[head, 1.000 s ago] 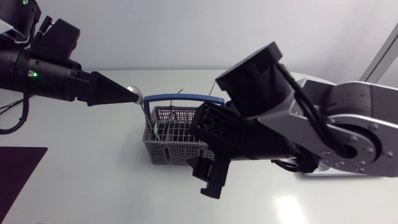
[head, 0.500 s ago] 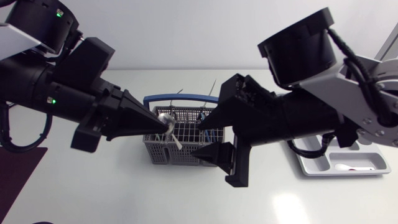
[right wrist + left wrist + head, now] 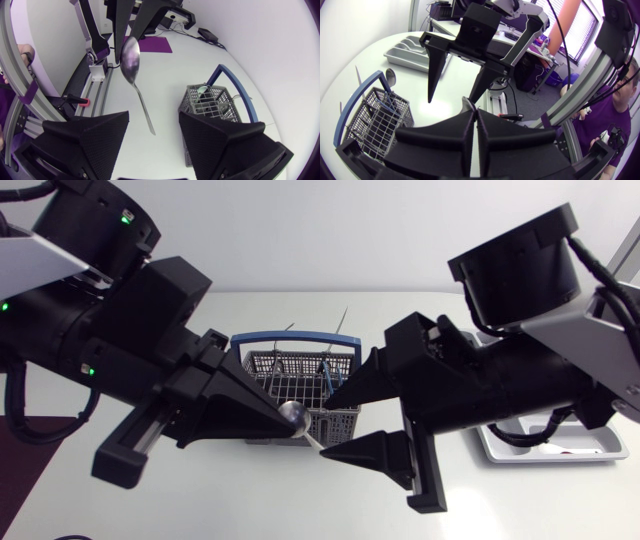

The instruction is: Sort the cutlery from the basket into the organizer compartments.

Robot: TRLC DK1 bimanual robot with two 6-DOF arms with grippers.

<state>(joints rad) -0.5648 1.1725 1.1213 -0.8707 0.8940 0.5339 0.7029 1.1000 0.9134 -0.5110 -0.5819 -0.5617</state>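
Shiny steel spoon [image 3: 131,65], oval bowl, slim handle

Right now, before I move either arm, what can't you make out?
Spoon: in the left wrist view it is almost wholly hidden, because the left claw is shut over it.
Organizer: in the head view the right arm covers most compartments.
Basket: in the head view the left claw and the right claw hide its front, and the cutlery inside is too small to count.
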